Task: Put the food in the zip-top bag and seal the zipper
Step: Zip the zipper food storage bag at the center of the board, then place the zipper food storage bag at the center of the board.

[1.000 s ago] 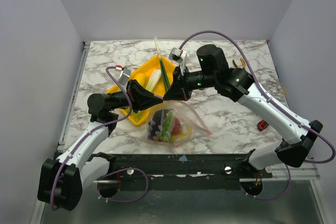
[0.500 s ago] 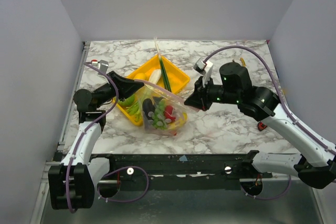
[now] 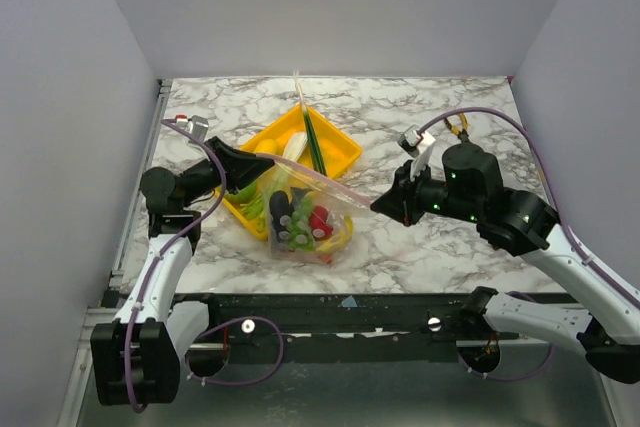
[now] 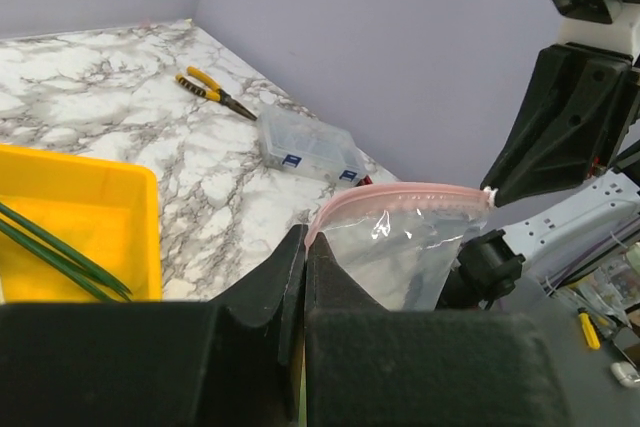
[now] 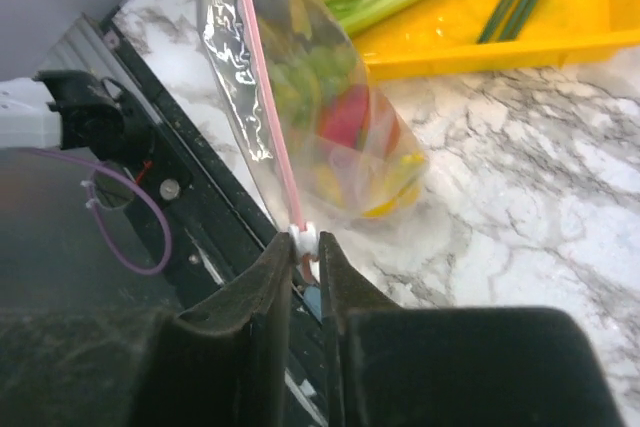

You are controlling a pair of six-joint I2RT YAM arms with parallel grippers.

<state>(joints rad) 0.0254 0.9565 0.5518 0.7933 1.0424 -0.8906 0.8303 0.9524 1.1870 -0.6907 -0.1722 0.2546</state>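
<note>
Left gripper [image 3: 265, 165] is clenched on one end of the zipper [image 3: 322, 184], and the right gripper [image 3: 378, 205] pinches the other end, so the pink strip runs straight between them. The zip-top bag [image 3: 335, 212] hangs below with food [image 3: 300, 225] inside, its bottom on the surface [image 3: 440, 112] against the near corner of the yellow tray [image 3: 345, 152]. Leeks [image 3: 314, 147] lie in that tray.

The zip-top bag [image 3: 338, 219] hung between the left gripper [image 3: 267, 169] and the right gripper [image 3: 376, 205], with food [image 3: 300, 225] inside; the tray [image 3: 336, 143] lay behind it.
</note>
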